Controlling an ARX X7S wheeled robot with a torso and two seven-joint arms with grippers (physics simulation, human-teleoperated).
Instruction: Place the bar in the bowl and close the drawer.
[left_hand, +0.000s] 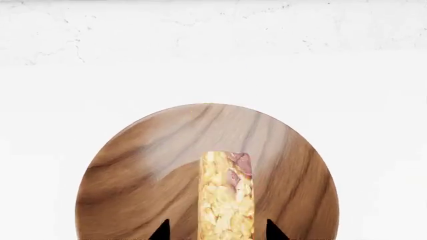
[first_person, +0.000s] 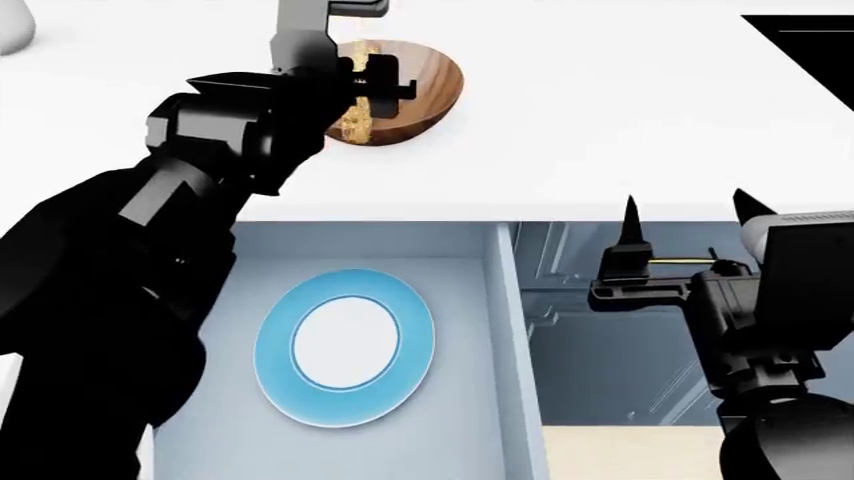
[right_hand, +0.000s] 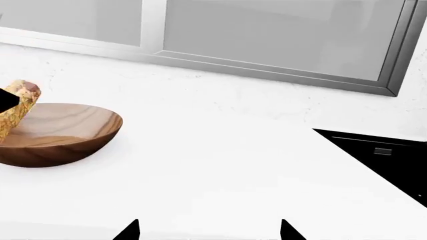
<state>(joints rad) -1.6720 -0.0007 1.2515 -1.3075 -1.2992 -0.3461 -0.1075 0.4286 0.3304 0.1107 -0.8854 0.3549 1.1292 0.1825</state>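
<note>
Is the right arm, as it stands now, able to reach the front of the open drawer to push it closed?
Probably yes. The right pincer is open and empty, hovering to the right of the open drawer. Nothing lies between them, and the left pincer is busy with the bar over the bowl.

I see a golden-yellow grainy bar (left_hand: 227, 200) with pinkish flecks, a brown wood-grained bowl (left_hand: 147, 175), a white counter (right_hand: 233, 175), a blue-grey drawer (first_person: 514, 330), and a white plate (first_person: 344, 346) rimmed light blue.
</note>
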